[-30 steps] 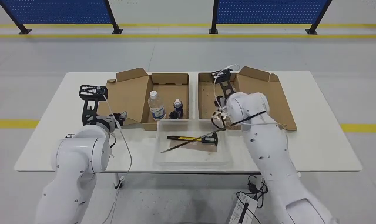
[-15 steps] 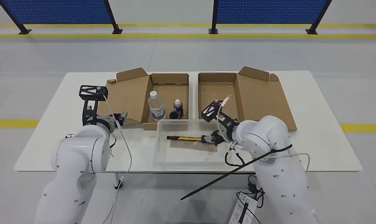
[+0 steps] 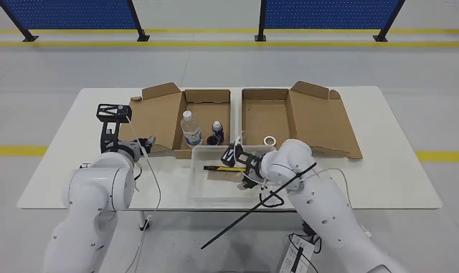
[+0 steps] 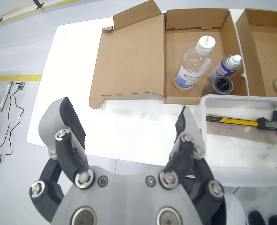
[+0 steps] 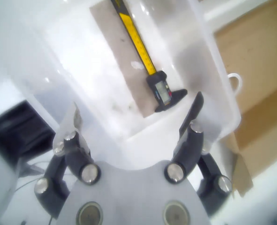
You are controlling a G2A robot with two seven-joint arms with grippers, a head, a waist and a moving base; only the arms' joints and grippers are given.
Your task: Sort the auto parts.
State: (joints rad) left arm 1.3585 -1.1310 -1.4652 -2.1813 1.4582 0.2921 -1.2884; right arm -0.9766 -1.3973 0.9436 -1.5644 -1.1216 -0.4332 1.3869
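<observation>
Grey shop floor, yellow lines, blue partition panels behind. A white table [image 3: 401, 180] carries two open boxes, with a clear plastic bin [image 3: 208, 194] in front of them.

Change over the last second: the right arm has swung back from over the right brown cardboard box [image 3: 262, 119]. The right gripper [image 5: 137, 103] now hangs at the bin's end, fingers spread wide, holding nothing.

Uncovered by that retreat: a small pale ring [image 3: 270, 140] lying on the right box's floor near its front wall. Reading: ring delivered, one part sorted.

In the bin: a black-and-yellow digital caliper [image 5: 138, 52], flat on a grey pad, its display head just ahead of the right fingertips. Likely the next pick.

The left brown cardboard box [image 3: 204, 101] holds a clear bottle with white cap [image 3: 191, 128], a purple spray can [image 3: 217, 131] and a black cylinder [image 3: 212, 140], standing close together.

The left gripper [image 4: 124, 108] is open and empty above the table beside the bin, position unchanged.
</observation>
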